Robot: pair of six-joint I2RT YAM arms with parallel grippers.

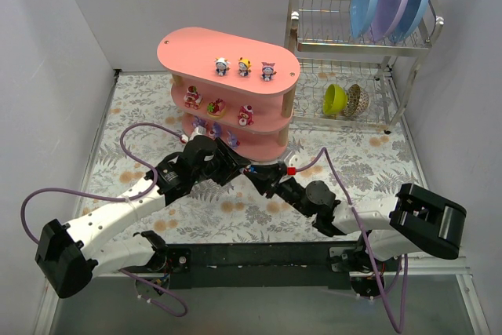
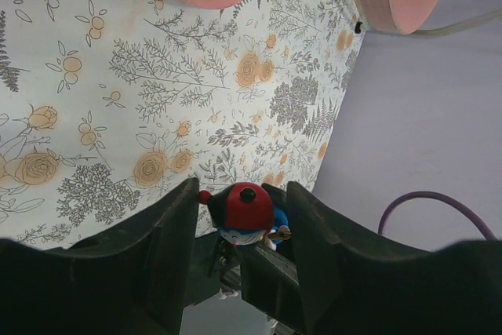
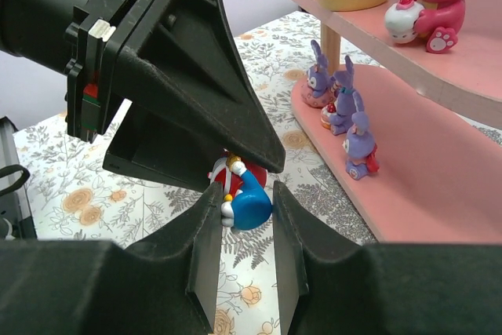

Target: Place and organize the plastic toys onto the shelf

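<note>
Plainly mid-handover, just in front of the shelf, well above its lowest tier. Pinched tight by the right gripper around the blue body of one toy, with nothing else in that grip. Presented head-first to the left gripper, so as to leave the red cap free for a second hold. Flanked there by the left fingers, roughly half apart, one on each side of the cap; cannot tell whether pressing or merely alongside. Probably passed across for the sake of approach: a fresh grip from the other arm should suit standing it upright on a tier better than the present sideways hold.

Looks small and glossy: round blue body, white face, red cap with a black dot on top and a red bobble at the side, a speck of yellow at the collar. Hard, smooth plastic by the shine, so likely to slip or twist if squeezed off-centre.

Elsewhere on the shelf, already sorted by kind: three little figures in a row on the top tier, pink and red ones on the middle tier, purple rabbits on the lowest.
</note>
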